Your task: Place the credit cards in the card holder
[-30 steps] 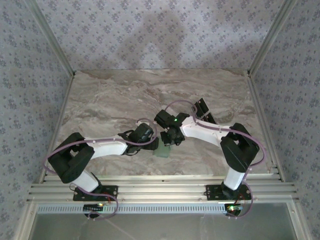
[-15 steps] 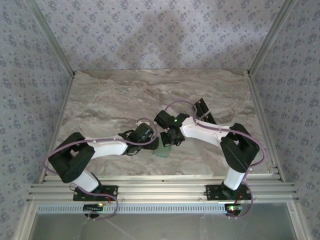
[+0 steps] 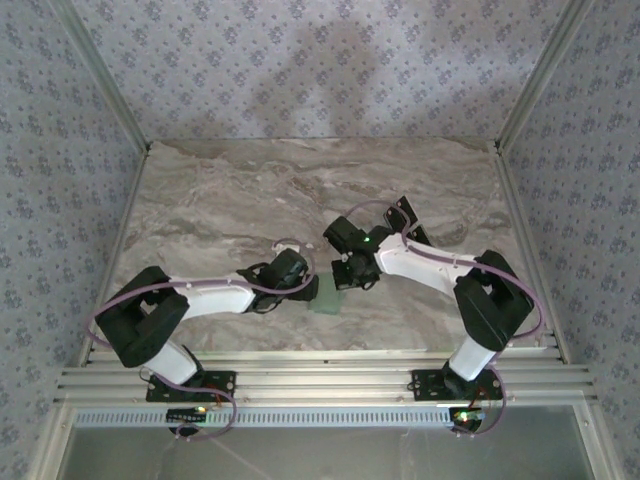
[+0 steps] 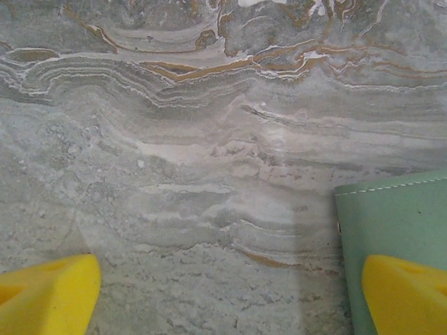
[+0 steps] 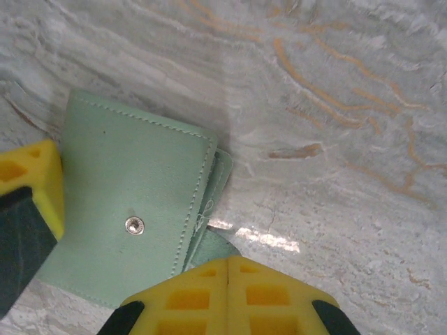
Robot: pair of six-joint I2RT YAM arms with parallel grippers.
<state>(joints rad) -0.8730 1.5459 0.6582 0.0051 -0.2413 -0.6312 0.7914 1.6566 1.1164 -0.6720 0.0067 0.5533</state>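
Note:
The pale green card holder (image 3: 325,301) lies flat on the marble table (image 3: 220,200) between the two grippers. In the right wrist view the card holder (image 5: 133,188) shows its metal snap, and a flap sticks out from under it toward my fingertips. My right gripper (image 5: 229,269) is shut, its tips directly over that flap's end; I cannot tell whether the flap is pinched. My left gripper (image 4: 227,300) is open, and its right finger (image 4: 405,293) hangs over the card holder (image 4: 398,216) near its edge. The black credit cards (image 3: 402,212) lie behind the right arm.
Metal frame rails (image 3: 320,375) run along the table's near edge, and patterned walls close in the other three sides. Bare marble stretches across the back and left of the table. One yellow finger of the left gripper (image 5: 31,181) sits at the holder's left edge.
My right gripper's jaws closed fully and the right arm shifted a little to the right. The left arm and the card holder have stayed where they were.

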